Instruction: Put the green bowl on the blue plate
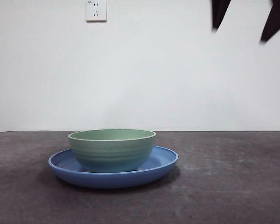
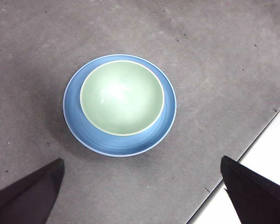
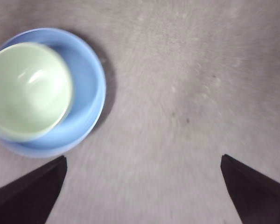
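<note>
Both grippers hang wide open over our table, left gripper (image 2: 140,196) and right gripper (image 3: 142,191), holding nothing. We've got a matte, speckled grey tabletop (image 1: 233,186), then the glossy, shallow blue plate (image 1: 161,164), with the ridged round green bowl (image 1: 112,149) sitting upright in it. Wall socket (image 1: 96,10) behind.

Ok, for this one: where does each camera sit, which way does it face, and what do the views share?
Front view: low at table height, looking level at the green bowl sitting in the blue plate; two black jaw tips at top right.
Left wrist view: high on the left arm, looking down on bowl and plate; left gripper open, empty.
Right wrist view: on the right arm, looking down, blurred; right gripper open, empty.
Shared: all three show the bowl on the plate.
</note>
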`<state>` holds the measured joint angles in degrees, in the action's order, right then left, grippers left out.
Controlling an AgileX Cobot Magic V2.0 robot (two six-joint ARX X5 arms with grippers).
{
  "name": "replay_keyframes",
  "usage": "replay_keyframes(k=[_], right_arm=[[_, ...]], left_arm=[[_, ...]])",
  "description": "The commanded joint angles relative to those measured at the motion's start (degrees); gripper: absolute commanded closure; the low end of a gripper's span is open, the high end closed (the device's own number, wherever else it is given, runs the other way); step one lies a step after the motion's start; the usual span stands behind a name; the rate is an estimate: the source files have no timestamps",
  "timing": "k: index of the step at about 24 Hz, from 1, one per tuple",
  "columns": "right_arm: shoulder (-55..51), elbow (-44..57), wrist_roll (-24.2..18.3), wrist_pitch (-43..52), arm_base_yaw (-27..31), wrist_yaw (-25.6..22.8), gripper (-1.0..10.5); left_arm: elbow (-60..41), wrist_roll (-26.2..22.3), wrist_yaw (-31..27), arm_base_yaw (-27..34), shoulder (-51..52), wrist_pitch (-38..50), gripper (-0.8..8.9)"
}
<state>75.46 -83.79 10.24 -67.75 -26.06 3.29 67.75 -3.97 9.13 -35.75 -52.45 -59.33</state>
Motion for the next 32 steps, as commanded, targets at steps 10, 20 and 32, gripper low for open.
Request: replay_keyframes(k=[10, 20, 32], right_arm=[[-20.0, -0.8, -1.7, -12.1, -7.7, -0.2, 3.5], [-23.2, -0.8, -1.7, -12.0, -7.7, -0.1, 9.1], [-23.2, -0.9, -1.5, -10.8, -7.7, -0.3, 9.1]], left_arm=[[0.8, 0.6, 0.2, -0.3, -0.3, 0.6, 1.48], [0.8, 2.2, 0.2, -0.3, -0.3, 0.3, 7.86], [0.8, 2.1, 0.2, -0.3, -0.3, 0.7, 7.86]])
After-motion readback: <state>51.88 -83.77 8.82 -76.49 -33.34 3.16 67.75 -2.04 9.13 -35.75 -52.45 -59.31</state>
